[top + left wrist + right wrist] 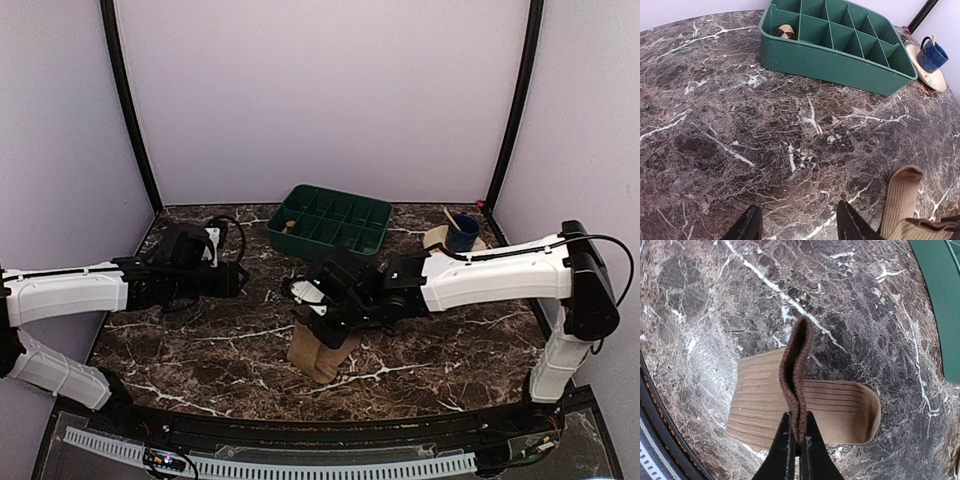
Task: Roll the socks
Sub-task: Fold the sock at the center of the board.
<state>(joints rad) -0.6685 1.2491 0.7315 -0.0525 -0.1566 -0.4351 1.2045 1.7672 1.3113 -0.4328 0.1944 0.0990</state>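
The tan sock (765, 405) lies flat on the dark worktop (200, 340), near the front and in the middle. Its round toe end points toward the green tray (830, 65), but the sock and the tray are well apart.

The right fingers (785, 450) are pressed together. They pinch a dark brown fold (796, 365) of ribbed cloth. The fold stands up in a thin loop right over the tan sock. I cannot tell if the fold is part of the tan sock or of a second sock.

The left fingers (850, 222) are spread apart with nothing between them. They sit well above the worktop, near the sock, on its left side. They do not touch it.

A small brown and tan bundle (785, 31) sits in one corner box of the tray. Beside the tray, on the right, a blue cup (932, 54) stands on a pale plate (930, 80). A thin stick pokes out of the cup.
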